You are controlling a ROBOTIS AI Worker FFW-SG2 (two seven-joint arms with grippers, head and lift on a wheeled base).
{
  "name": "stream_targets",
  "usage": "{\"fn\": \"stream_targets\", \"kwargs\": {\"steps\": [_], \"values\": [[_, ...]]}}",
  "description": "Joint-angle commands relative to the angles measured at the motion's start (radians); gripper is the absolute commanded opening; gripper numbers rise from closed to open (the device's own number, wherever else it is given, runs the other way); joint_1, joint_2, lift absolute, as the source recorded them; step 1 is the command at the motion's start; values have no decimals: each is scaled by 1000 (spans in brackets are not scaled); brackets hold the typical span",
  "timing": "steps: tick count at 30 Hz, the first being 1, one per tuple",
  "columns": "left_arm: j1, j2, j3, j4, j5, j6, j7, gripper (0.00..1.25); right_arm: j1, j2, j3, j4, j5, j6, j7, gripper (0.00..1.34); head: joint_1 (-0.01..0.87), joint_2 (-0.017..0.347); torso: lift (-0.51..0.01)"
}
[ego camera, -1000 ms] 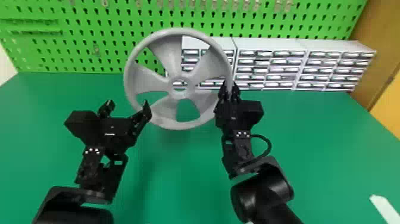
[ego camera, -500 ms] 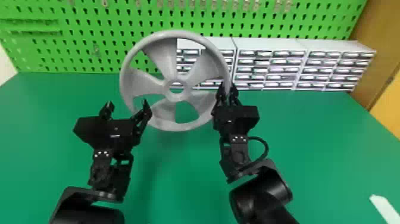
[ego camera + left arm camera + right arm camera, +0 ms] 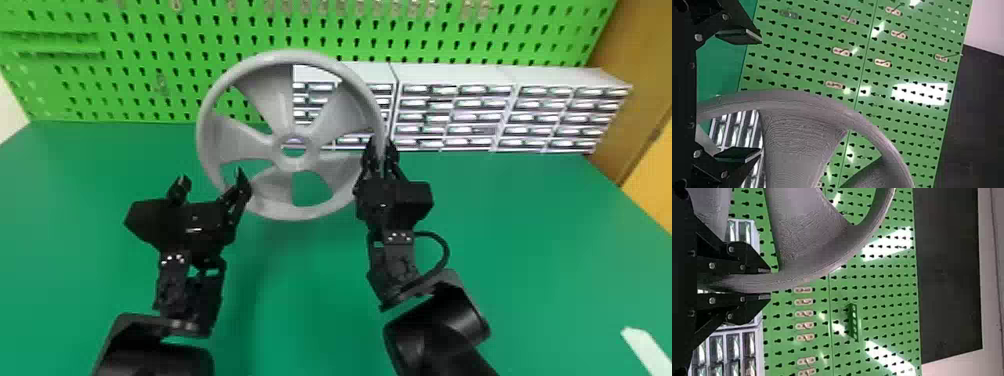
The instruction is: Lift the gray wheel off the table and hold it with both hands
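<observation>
Since the first of the earlier frames, the wheel point(image 3: 240, 145) has shifted slightly to the robot's left along with the right tool point(image 3: 381, 144), while the left tool point(image 3: 212, 175) has moved its wrist inward, toward the wheel.

The left tool stands wide, its fingers well apart. In its wrist view the near rim runs through the space between them, unclamped; whether either finger touches it, I cannot tell.

Right of the left tool, the wheel stands upright between the two tools, its lower rim raised over the green bench point(image 3: 310, 300).

The right tool is closed on the wheel's right side, a finger on each side of the rim.

Beyond the right tool, a row of white cabinets point(image 3: 450, 75) runs along the back of the bench, in front of the green pegboard point(image 3: 150, 70), from behind the wheel out to the right. They hold stacked small drawers point(image 3: 425, 104); what lies inside is too small to tell.
</observation>
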Motion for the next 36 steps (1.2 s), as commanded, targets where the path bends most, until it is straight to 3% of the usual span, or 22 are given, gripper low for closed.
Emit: {"fn": "stream_targets", "kwargs": {"steps": [1,12,22,26,36], "values": [[-12,0,-2,18,2,-9,0,973,-2,1,4,1,0,-3,0,86,711,15,-98],[-21,0,-10,26,2,-17,0,951,-3,1,2,1,0,-4,-1,86,711,15,-98],[-17,0,-24,26,5,-17,32,658,-7,1,-1,4,0,-4,-4,86,711,15,-98],[-15,0,-39,24,16,-17,71,459,-7,1,-1,4,0,-8,-4,86,711,15,-98],[-20,0,-80,19,10,-15,158,270,-7,1,-3,4,3,-6,-6,86,711,15,-98]]}}
